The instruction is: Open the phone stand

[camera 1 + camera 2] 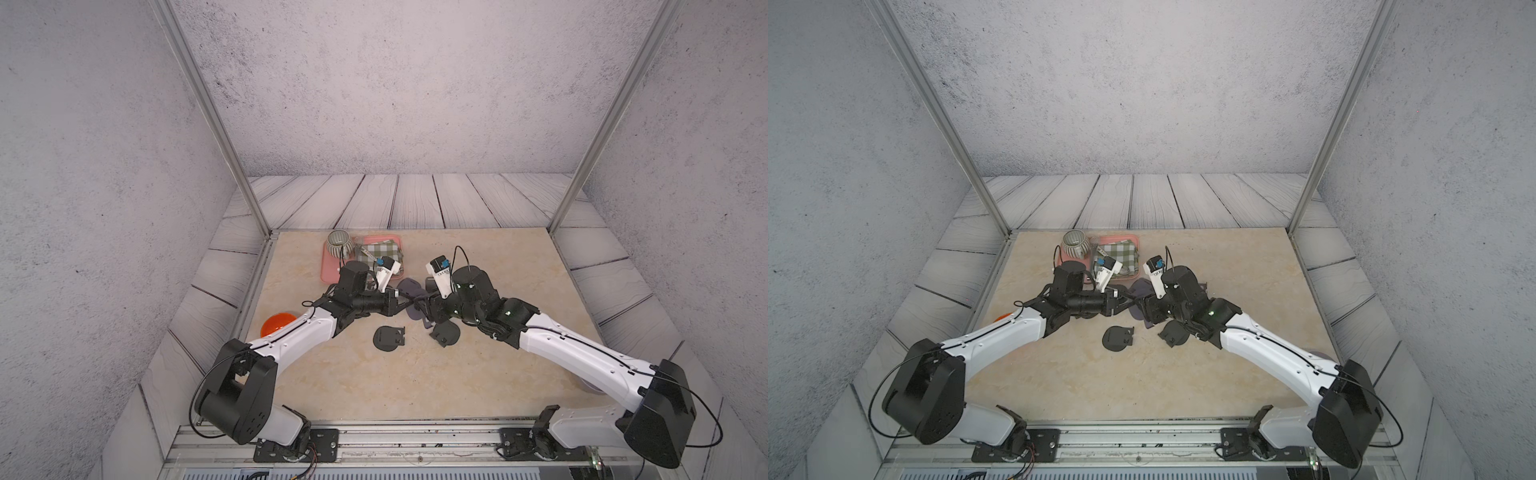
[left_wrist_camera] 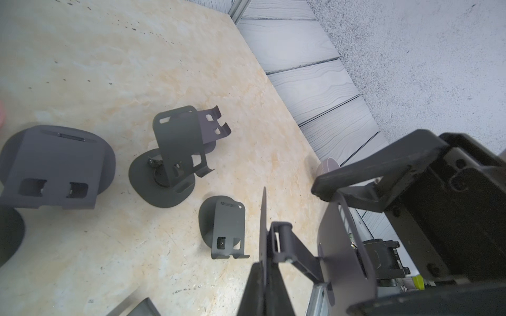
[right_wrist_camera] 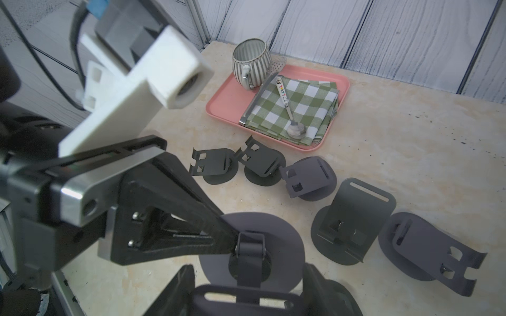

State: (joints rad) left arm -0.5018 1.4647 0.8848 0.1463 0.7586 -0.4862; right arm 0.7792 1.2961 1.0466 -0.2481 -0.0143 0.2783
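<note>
Over the middle of the table [image 1: 374, 386], our left jaws pinch the stand [image 3: 273, 229] by its round base, while our right jaws, partly spread, grip its slotted plate.

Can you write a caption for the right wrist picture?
The left gripper and right gripper hold one phone stand near a pink tray.

A grey, speckled concrete-look back wall [image 1: 395, 83] and matching side walls [image 1: 83, 166] enclose the cell. Pale grey wood-plank panels [image 1: 415, 199] slope down to a beige marble-patterned tabletop [image 1: 374, 382]. Two slanted aluminium frame posts [image 1: 212, 120] rise from its far corners, and an aluminium rail [image 1: 415, 434] runs along the near edge. The light is soft and even.
</note>
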